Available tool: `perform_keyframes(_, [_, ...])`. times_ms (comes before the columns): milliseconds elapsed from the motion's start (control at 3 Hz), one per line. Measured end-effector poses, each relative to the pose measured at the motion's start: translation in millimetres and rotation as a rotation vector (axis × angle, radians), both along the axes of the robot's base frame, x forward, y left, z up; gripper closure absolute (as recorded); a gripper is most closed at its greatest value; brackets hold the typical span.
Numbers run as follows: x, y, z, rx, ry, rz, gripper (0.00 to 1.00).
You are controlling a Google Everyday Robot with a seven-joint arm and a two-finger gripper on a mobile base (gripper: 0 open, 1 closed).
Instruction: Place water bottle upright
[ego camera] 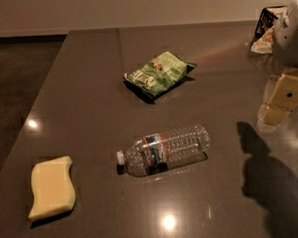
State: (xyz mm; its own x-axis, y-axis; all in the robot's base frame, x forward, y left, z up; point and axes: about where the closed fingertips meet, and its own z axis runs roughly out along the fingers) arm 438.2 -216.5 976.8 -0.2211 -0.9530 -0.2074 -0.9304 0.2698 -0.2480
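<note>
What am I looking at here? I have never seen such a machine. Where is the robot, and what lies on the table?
This is one picture, from a camera looking down on a dark table. Where the camera sits is not known. The pale shape at the right edge is the robot's arm. Its gripper hangs above the table. In the middle a water bottle lies on its side, with its white cap to the left. Behind it lies a green snack bag, and at the front left a yellow sponge. The gripper touches none of them.

water bottle (165, 150) label, green bag (159, 73) print seemingly illegible, gripper (282, 103) far right
</note>
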Motion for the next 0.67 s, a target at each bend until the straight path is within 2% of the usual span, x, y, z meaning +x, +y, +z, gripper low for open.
perform_keyframes(333, [0, 0, 0, 0.0, 0.0, 0.0, 0.0])
perform_keyframes(667, [1, 10, -9, -0.004, 0.008, 0.025, 0.0])
